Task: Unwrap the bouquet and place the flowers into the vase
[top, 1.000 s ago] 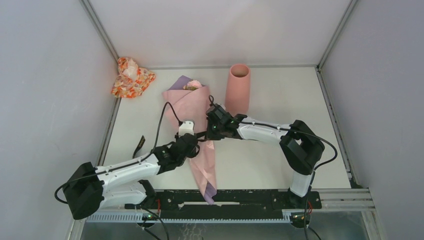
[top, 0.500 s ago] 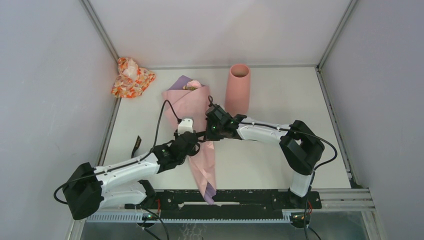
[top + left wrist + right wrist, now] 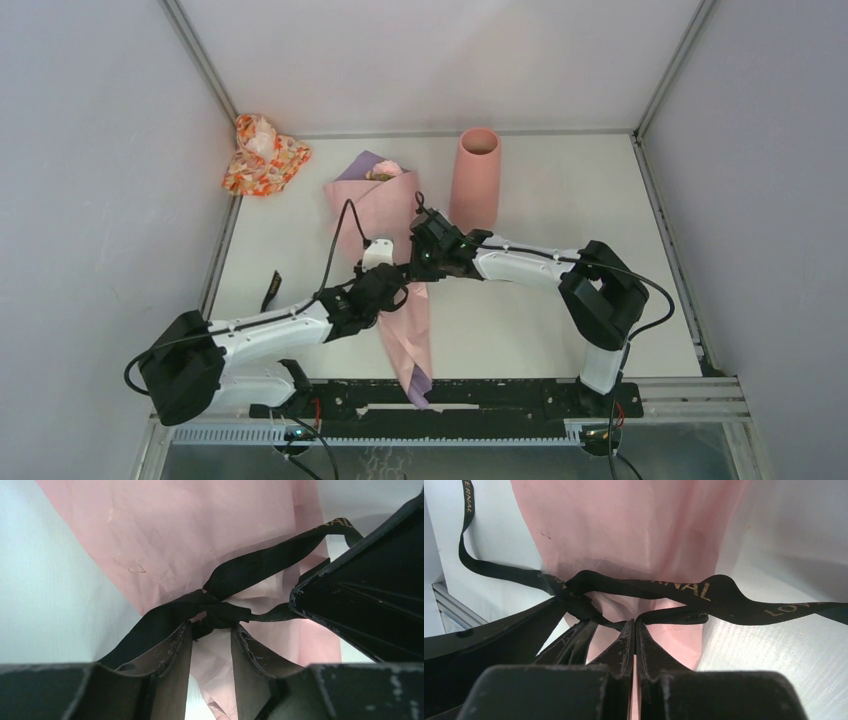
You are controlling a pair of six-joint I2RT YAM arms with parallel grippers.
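The bouquet [image 3: 392, 225], a pink and lilac paper cone, lies on the table with its wide end to the back. Flower heads [image 3: 385, 172] peek out of that end; the stems are hidden in the paper. A black ribbon [image 3: 684, 591] with gold lettering is tied round the cone in a knot [image 3: 216, 614]. My left gripper [image 3: 212, 627] stands open with the knot right at its fingertips; from above, my left gripper [image 3: 398, 282] is at the cone's middle. My right gripper [image 3: 634, 621] is shut on a ribbon strand beside the knot. The salmon-pink vase [image 3: 477, 180] stands upright behind it.
An orange-red floral cloth bundle [image 3: 262, 155] lies in the back left corner. One end of the tied black ribbon lies near the table's left edge. My right gripper's body [image 3: 370, 605] crowds the left wrist view. Enclosure walls bound the table on three sides.
My left arm has crept slightly right, with its fingertips at the knot. Right gripper holds its place, and bouquet and vase have not moved.
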